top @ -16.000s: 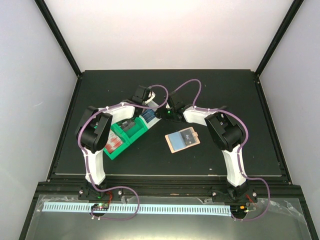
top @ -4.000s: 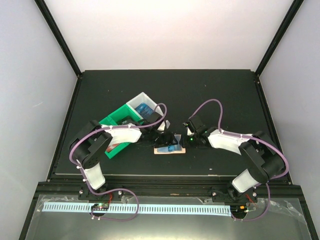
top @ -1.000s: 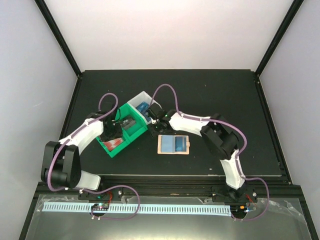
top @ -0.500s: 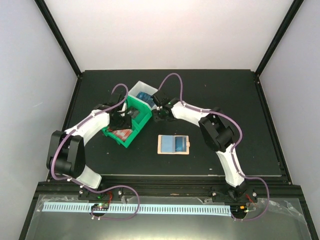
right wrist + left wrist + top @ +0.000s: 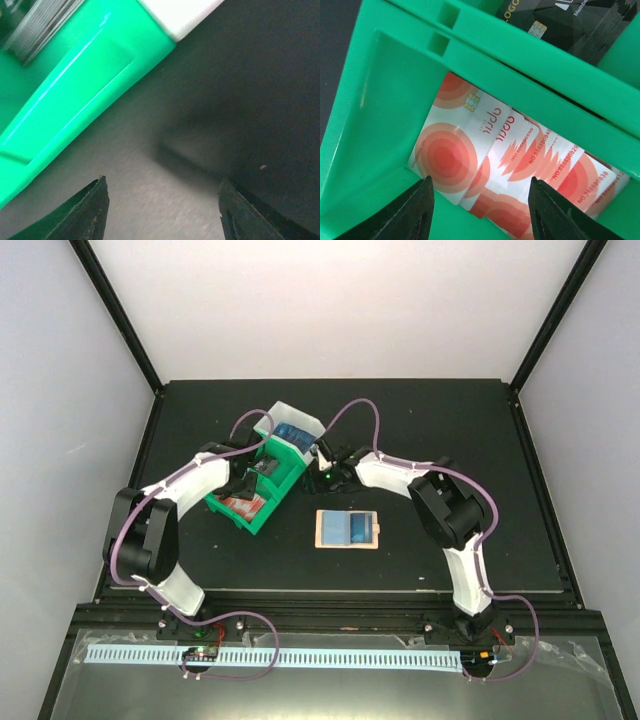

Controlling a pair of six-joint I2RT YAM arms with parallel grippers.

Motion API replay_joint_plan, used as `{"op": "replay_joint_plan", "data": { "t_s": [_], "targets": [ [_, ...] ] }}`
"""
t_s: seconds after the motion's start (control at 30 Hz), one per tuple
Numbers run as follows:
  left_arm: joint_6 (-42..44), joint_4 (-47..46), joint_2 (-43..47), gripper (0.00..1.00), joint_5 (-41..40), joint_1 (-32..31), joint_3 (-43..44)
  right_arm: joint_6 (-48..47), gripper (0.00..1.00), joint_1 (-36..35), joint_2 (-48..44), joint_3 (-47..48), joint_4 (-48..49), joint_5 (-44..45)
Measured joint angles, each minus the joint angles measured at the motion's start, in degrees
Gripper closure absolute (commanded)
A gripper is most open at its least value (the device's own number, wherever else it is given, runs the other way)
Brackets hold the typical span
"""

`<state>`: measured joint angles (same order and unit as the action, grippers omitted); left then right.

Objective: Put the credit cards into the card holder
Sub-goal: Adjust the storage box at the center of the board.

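Several red credit cards (image 5: 495,165) lie fanned in a compartment of the green bin (image 5: 262,490). Dark cards (image 5: 570,22) sit in the neighbouring compartment, and blue cards (image 5: 296,432) lie in the white bin. My left gripper (image 5: 479,210) is open and empty just above the red cards. The tan card holder (image 5: 346,530) lies open on the mat with a blue card in it. My right gripper (image 5: 162,212) is open and empty, low over the mat beside the green bin's outer wall (image 5: 75,95).
The green and white bins stand joined at the mat's centre-left, tilted diagonally. The white bin's corner (image 5: 180,15) shows in the right wrist view. Both arms meet around the bins. Black frame rails edge the mat.
The bins have slid and turned further up and to the right. My left gripper has come over the red cards' compartment. My right gripper has shifted to the bin's right side.
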<state>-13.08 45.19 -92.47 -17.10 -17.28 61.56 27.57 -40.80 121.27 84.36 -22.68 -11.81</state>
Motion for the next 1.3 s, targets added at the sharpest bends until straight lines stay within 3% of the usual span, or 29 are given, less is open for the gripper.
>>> {"op": "replay_joint_plan", "data": {
  "t_s": [0.4, 0.77, 0.9, 1.13, 1.3],
  "targets": [
    [13.2, -3.87, -3.72, 0.45, -1.2, 1.11, -1.07, 11.67, 0.29, 0.0, -4.42, -4.76, 8.96, -11.06],
    [16.98, -6.29, -2.16, 0.41, 1.16, 6.43, -1.62, 18.49, 0.29, -0.13, 1.51, 3.32, 7.91, -7.82],
    [17.35, -6.73, -2.16, 0.36, 1.92, 6.67, -1.77, 19.82, 0.29, -0.28, 3.06, 4.04, 6.6, -6.45],
    [17.62, -8.02, -2.91, 0.35, 3.08, 6.67, -2.05, 20.59, 0.3, -0.37, 5.03, 6.12, 5.35, -5.88],
    [17.62, -9.03, -5.51, 0.37, 2.71, 6.67, -2.32, 20.46, 0.37, -0.37, 6.38, 8.68, 4.04, -5.81]
  ]
}}
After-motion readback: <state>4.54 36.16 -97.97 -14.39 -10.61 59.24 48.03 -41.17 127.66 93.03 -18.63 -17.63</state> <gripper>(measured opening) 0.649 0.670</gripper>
